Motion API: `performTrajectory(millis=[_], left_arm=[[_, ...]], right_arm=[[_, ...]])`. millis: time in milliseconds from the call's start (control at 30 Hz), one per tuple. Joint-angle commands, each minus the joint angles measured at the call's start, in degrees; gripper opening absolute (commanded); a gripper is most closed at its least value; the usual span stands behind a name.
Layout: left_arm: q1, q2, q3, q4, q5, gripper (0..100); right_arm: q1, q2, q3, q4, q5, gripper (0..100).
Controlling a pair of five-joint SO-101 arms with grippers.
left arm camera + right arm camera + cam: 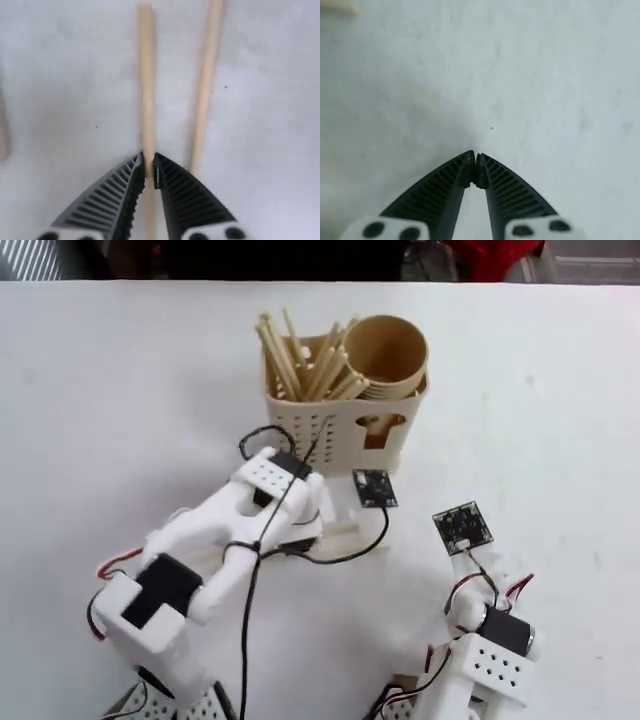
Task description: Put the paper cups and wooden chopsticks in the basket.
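A beige perforated basket (335, 430) stands at the table's far middle, holding stacked paper cups (386, 352) and a bundle of wooden chopsticks (300, 365). My left arm (250, 525) lies just in front of the basket. In the left wrist view my left gripper (149, 165) is shut on one wooden chopstick (146, 85), which runs straight out from the fingertips. A second chopstick (205, 85) lies on the white table beside it, almost parallel. My right gripper (475, 161) is shut with nothing in it, over bare table.
The right arm (490, 650) sits at the near right, its wrist board (462, 525) facing down at the table. Black cables (250, 590) trail over the left arm. A beige tip (337, 7) shows at the right wrist view's corner.
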Motion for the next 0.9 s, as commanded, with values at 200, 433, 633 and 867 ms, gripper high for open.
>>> performTrajectory(millis=[200, 433, 633, 867], left_arm=[[-0.66, -30.64, -16.62, 18.99, -0.26, 2], [0.48, -39.69, -34.55, 19.08, 6.95, 2], [-0.31, -36.35, -36.31, -6.07, 21.45, 2], [-0.31, -31.69, -28.92, -36.13, 29.36, 2]], right_arm=[[-0.57, -0.48, -0.18, 0.13, 0.79, 1.7], [-0.57, -0.48, -0.18, 0.13, 0.79, 1.7], [-0.57, -0.48, -0.18, 0.13, 0.62, 1.7], [-0.57, -0.48, -0.18, 0.13, 0.62, 1.7]])
